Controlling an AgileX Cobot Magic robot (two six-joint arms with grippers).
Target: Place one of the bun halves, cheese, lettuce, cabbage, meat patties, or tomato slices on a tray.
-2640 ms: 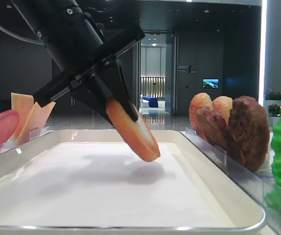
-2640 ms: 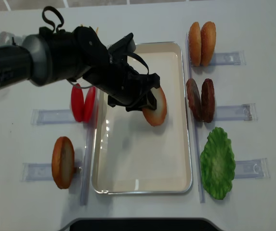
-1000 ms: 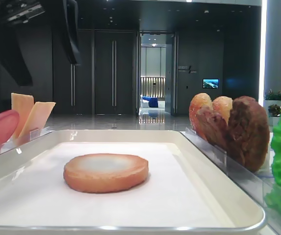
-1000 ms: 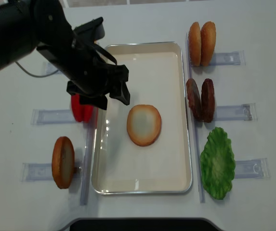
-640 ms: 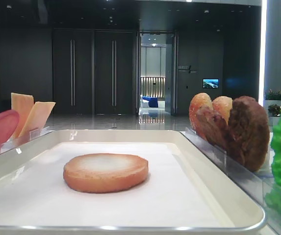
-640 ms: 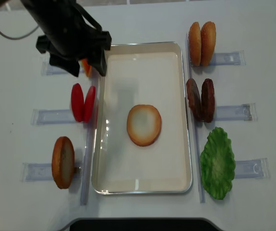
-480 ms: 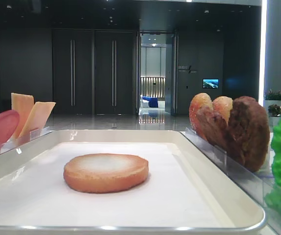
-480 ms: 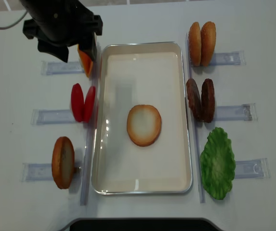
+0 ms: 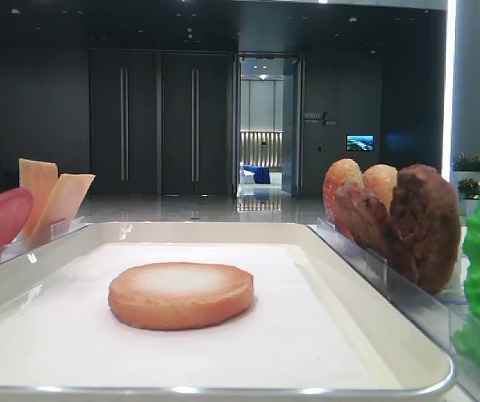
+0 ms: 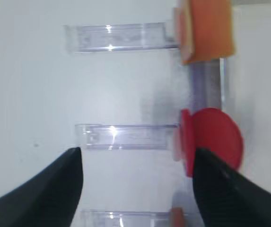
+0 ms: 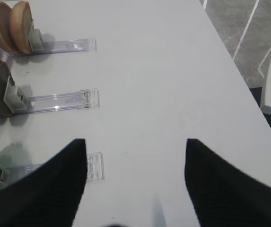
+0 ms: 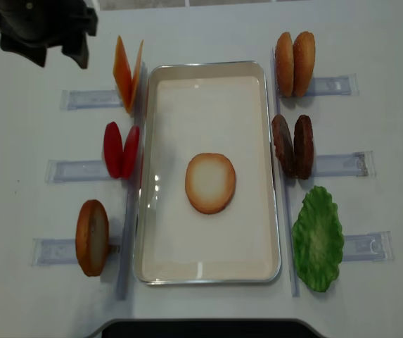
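One bun half [image 12: 210, 183], pale face up, lies flat near the middle of the cream tray [image 12: 208, 105]; the low exterior view shows this bun half [image 9: 181, 295] resting on the tray's liner [image 9: 307, 335]. My left gripper [image 12: 55, 58] hangs open and empty over the table's far left corner, well clear of the tray. In its wrist view the left gripper [image 10: 136, 156] frames a clear rack, with tomato slices [image 10: 213, 142] and cheese [image 10: 206, 28] to the right. My right gripper [image 11: 135, 142] is open over bare table, right of the racks.
Left of the tray stand cheese [image 12: 127, 74], tomato slices [image 12: 120, 150] and another bun half [image 12: 92, 237]. On the right stand two bun halves [image 12: 294, 63], meat patties [image 12: 292, 146] and lettuce [image 12: 318, 239], all in clear racks.
My left gripper let go of the bun half, which now lies flat on the tray. The arm has drawn back to the far left corner. The right gripper's earlier place is not shown.
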